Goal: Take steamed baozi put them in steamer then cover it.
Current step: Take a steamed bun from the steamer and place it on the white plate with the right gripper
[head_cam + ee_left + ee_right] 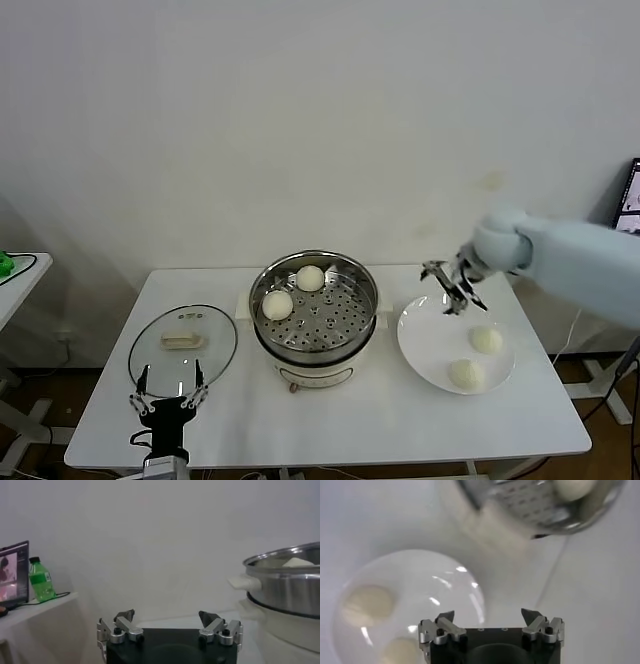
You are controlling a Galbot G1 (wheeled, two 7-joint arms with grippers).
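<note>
The steamer (315, 312) stands mid-table with two steamed baozi (277, 304) (310, 278) on its perforated tray. Two more baozi (486, 340) (466, 374) lie on a white plate (425, 338) to its right. My right gripper (452, 284) is open and empty, hovering over the plate's far-left rim. In the right wrist view the plate (420, 587), its two baozi (367, 604) (400, 651) and the steamer (530, 502) show beyond the open gripper (488, 616). The glass cover (183, 345) lies flat on the table's left. My left gripper (168, 399) is open, parked at the front left.
A side table (35, 610) with a green bottle (41, 580) and a screen stands left of the work table. The steamer's wall (285, 585) shows in the left wrist view beyond the left gripper (166, 616). The white wall is close behind the table.
</note>
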